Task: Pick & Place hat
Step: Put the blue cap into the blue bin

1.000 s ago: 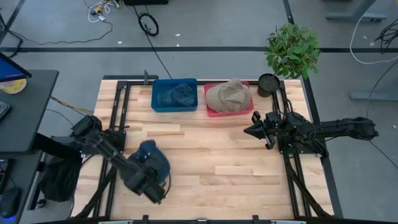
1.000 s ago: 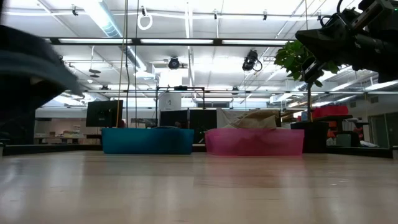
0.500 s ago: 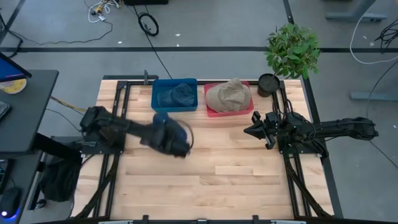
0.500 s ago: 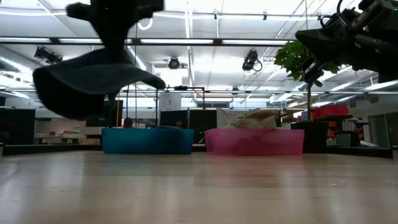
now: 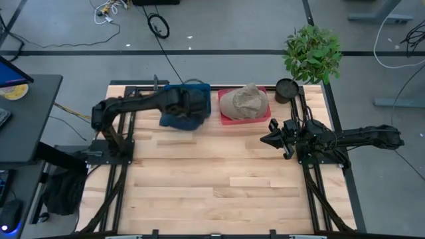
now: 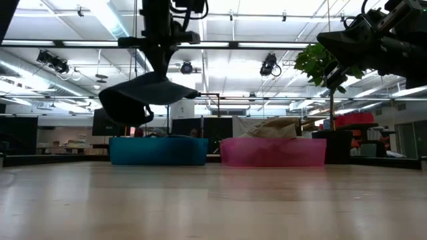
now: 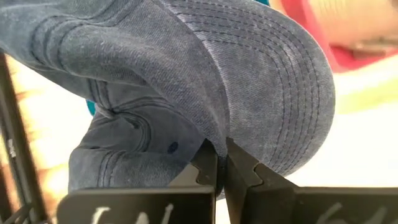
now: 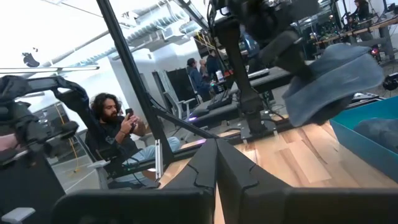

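Blue denim is what the cap (image 5: 180,111) is made of, and the left gripper (image 7: 221,163) holds it in the air, fingers pinching the brim. It hangs over the near edge of the blue bin (image 5: 186,101), most likely so it can drop in beside the other blue cap (image 5: 192,98) there. The tan hat (image 5: 244,102) sits in the pink bin (image 5: 244,119). The right gripper (image 5: 273,139) waits above the wooden worktop (image 5: 219,179), fingers pressed together.

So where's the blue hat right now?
In the high view the blue hat hangs pinched in the left gripper, up off the table over the blue bin, left of the pink bin.
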You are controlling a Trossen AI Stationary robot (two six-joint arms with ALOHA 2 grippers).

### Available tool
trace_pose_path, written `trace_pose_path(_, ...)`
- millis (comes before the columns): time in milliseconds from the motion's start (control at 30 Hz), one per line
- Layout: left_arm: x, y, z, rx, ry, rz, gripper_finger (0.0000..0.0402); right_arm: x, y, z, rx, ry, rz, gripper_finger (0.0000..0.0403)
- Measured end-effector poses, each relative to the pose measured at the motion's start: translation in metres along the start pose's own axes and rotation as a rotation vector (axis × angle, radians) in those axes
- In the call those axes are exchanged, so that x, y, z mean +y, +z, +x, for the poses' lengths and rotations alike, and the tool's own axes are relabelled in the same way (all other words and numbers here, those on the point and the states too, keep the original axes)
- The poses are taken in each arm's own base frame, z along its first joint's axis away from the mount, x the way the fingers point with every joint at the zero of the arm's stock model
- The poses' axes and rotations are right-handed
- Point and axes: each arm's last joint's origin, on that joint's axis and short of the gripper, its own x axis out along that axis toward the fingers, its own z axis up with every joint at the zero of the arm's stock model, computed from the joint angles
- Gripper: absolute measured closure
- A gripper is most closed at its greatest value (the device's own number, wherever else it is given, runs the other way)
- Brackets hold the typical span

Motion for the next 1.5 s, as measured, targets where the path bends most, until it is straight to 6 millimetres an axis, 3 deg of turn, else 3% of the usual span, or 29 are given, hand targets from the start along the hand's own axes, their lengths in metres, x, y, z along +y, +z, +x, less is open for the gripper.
trace_pose_path(433, 0.027, 0.063, 0.028, -0.028, -0.067, -0.223, 0.0395, 0.0, 0.0, 0.0, 0.0, 0.0, 0.0, 0.0392)
trace_pose_path(800, 0.036, 0.092, 0.046, -0.071, -0.114, -0.254, 0.0395, 0.0, 0.0, 0.0, 0.0, 0.0, 0.0, 0.0392)
trace_pose_path(1033, 0.022, 0.091, 0.089, 0.035, -0.057, -0.195, 0.0395, 0.0, 0.0, 0.0, 0.0, 0.0, 0.0, 0.0392)
trace_pose_path(1500, 0.019, 0.1, 0.14, 0.114, -0.026, -0.313, 0.0395, 0.0, 0.0, 0.0, 0.0, 0.0, 0.0, 0.0392)
